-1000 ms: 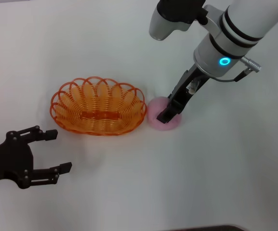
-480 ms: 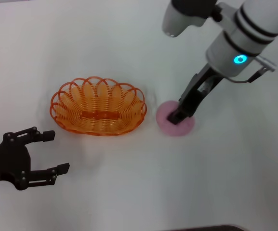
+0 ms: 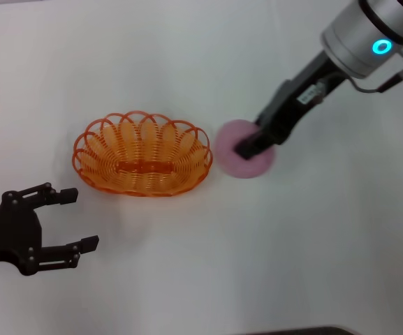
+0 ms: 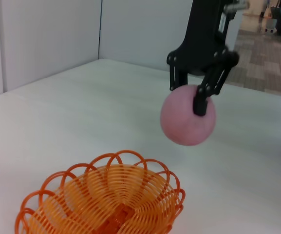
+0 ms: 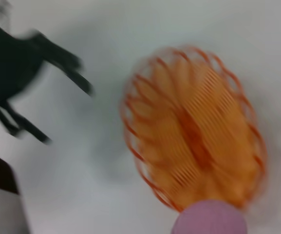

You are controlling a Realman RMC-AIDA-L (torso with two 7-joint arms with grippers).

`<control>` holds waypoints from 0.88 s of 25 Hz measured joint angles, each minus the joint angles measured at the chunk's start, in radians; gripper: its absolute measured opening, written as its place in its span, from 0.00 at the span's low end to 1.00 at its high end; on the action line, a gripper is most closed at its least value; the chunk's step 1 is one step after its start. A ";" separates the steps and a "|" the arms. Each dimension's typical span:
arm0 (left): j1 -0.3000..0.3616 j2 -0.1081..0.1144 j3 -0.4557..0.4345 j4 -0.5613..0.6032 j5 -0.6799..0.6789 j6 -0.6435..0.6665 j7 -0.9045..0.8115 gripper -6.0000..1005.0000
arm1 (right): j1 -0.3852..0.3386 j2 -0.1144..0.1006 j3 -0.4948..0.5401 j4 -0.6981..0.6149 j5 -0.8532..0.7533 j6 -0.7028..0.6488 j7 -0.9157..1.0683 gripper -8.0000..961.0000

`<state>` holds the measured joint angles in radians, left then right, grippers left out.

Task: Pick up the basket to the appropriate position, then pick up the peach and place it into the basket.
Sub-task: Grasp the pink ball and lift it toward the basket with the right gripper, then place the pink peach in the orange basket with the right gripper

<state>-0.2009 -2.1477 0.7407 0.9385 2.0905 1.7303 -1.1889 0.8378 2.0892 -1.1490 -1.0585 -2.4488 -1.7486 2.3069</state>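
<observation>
The orange woven basket (image 3: 142, 153) sits on the white table, left of centre; it also shows in the left wrist view (image 4: 103, 202) and the right wrist view (image 5: 196, 129). My right gripper (image 3: 251, 145) is shut on the pink peach (image 3: 239, 162) and holds it in the air just right of the basket. The left wrist view shows the peach (image 4: 185, 124) hanging from the fingers (image 4: 202, 100), clear of the table. The peach's edge shows in the right wrist view (image 5: 209, 218). My left gripper (image 3: 68, 220) is open and empty at the front left.
The white table (image 3: 187, 279) spreads around the basket. The left gripper (image 5: 28, 78) shows as a dark shape in the right wrist view. White partition walls (image 4: 47, 34) stand behind the table.
My right gripper has lifted the peach off the table and drawn its arm up and to the right. The left arm and the basket have stayed put.
</observation>
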 joint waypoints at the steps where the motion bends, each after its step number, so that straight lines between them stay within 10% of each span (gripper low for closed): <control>1: 0.000 0.000 -0.003 0.000 0.001 0.001 0.000 0.85 | 0.001 0.001 -0.005 -0.003 0.035 -0.001 -0.001 0.29; 22: 0.002 0.000 -0.031 0.000 -0.001 0.011 0.000 0.85 | 0.006 0.011 -0.321 0.093 0.278 0.400 -0.007 0.39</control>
<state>-0.1993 -2.1476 0.7096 0.9388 2.0892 1.7418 -1.1888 0.8441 2.1001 -1.4695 -0.9657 -2.1712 -1.3482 2.2997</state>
